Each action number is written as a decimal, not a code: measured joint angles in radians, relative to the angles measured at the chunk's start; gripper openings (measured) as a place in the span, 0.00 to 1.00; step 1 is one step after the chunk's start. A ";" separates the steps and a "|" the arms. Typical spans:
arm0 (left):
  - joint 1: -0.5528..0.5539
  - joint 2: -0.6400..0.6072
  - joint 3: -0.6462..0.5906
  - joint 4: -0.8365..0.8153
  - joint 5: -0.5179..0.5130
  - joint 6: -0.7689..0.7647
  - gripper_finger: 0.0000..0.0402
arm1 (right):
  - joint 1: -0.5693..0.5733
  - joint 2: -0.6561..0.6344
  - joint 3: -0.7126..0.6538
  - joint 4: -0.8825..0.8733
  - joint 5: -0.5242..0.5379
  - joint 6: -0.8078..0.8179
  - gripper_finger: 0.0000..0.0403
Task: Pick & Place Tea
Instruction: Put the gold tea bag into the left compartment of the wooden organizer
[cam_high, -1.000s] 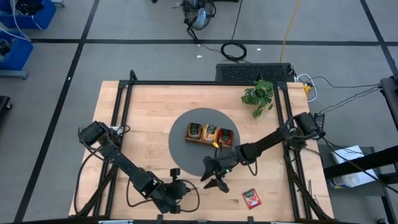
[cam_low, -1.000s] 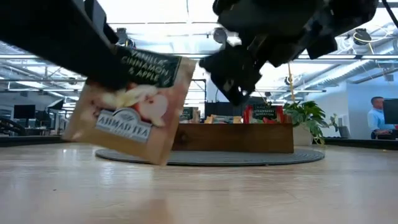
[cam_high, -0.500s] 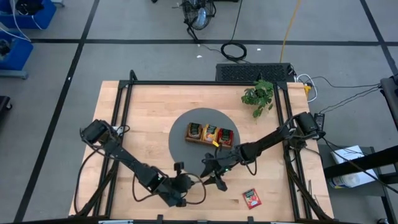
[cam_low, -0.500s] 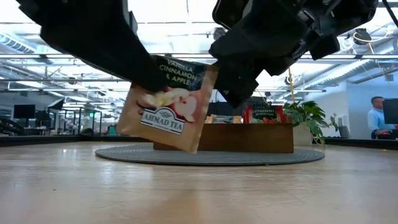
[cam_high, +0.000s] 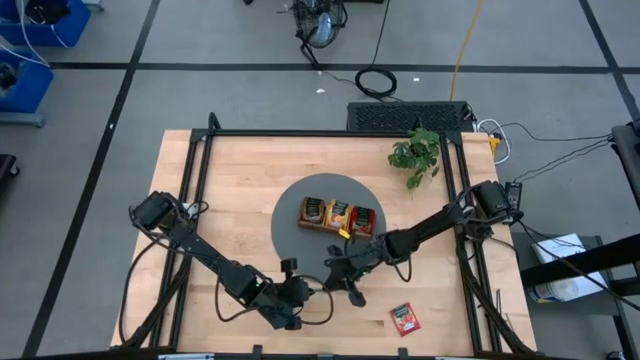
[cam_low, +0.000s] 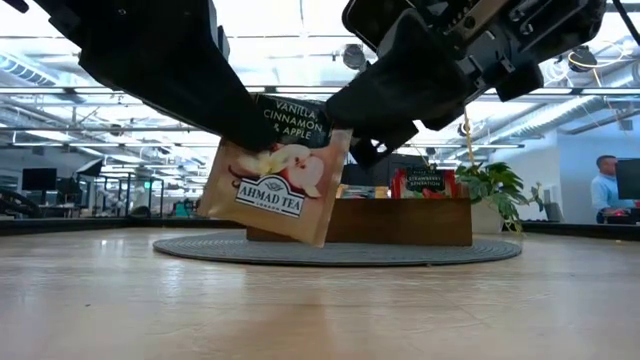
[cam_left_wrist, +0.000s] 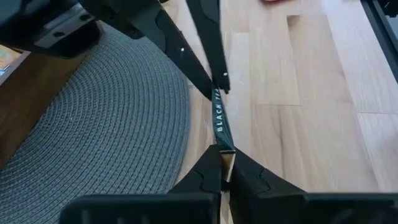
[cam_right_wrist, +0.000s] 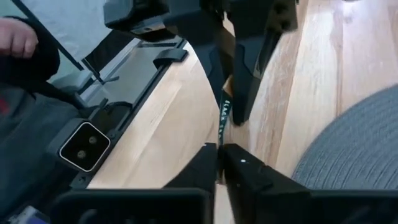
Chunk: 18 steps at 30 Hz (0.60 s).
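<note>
A cream tea sachet (cam_low: 275, 170) with an apple picture and a dark top band hangs in the air just in front of the round grey mat (cam_high: 290, 240). My left gripper (cam_high: 298, 293) and my right gripper (cam_high: 337, 280) meet at it from opposite sides, and both are shut on it. The wrist views show the sachet edge-on (cam_left_wrist: 219, 121) between the two pairs of fingers. The brown wooden tray (cam_high: 338, 215) stands on the mat with sachets standing in its compartments. A red sachet (cam_high: 404, 318) lies flat on the table at the near right. My left gripper pinches the sachet's edge (cam_left_wrist: 224, 147) between its two fingers, at the upper left of the printed face (cam_low: 243, 135). It comes from the table's left. The sachet hangs tilted, clear of the table. My right gripper pinches the opposite edge (cam_right_wrist: 220, 134) between its two fingers, at the sachet's upper right corner (cam_low: 340, 128). It comes from the table's right, slanting down. The sachet stays upright on edge between the two grippers, lifted clear.
A potted plant (cam_high: 415, 152) stands at the far right of the table. A black frame (cam_high: 195, 170) runs along the table's sides. A person's hand and sleeve (cam_right_wrist: 18, 43) show beyond the near edge, and another person (cam_low: 605, 190) stands far off in the room.
My left gripper has carried the sachet toward the table's right, up to my right gripper, keeping it clear of the table. My right gripper, open a second ago, has shut on the sachet's free edge.
</note>
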<state>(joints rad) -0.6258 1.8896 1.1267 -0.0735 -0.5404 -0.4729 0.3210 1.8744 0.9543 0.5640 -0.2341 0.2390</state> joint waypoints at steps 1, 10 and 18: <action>0.000 0.000 0.000 0.000 0.000 0.001 0.03 | 0.000 0.000 0.000 0.001 -0.001 -0.018 0.02; -0.004 0.000 0.000 0.001 0.000 0.088 0.10 | -0.001 0.000 0.001 -0.021 -0.002 -0.048 0.00; -0.027 -0.056 0.000 -0.006 0.005 0.135 0.38 | -0.001 0.000 0.001 -0.059 0.000 -0.058 0.00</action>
<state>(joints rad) -0.6525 1.8340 1.1267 -0.0795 -0.5355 -0.3384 0.3199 1.8744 0.9550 0.5048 -0.2341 0.1809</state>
